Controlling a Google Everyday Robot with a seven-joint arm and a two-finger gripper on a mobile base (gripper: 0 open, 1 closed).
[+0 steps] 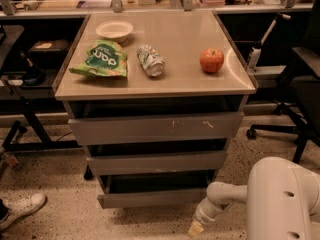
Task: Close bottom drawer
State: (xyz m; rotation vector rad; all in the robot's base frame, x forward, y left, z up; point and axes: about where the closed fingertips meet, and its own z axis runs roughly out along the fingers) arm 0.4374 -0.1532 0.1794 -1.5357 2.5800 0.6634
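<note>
Well, bottom drawer [155, 198] (pulled out) just beyond jaws, near floor [65, 219].

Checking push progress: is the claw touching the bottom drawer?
Apart. Camera view shows speckled floor between the claw, low at right, and the bottom drawer front.

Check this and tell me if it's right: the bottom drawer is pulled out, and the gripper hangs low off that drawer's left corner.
One detail is wrong. The bottom drawer is pulled out, but the gripper hangs low off that drawer's right corner, not its left. The camera view shows it at the lower right, below and beside the drawer front.
</note>
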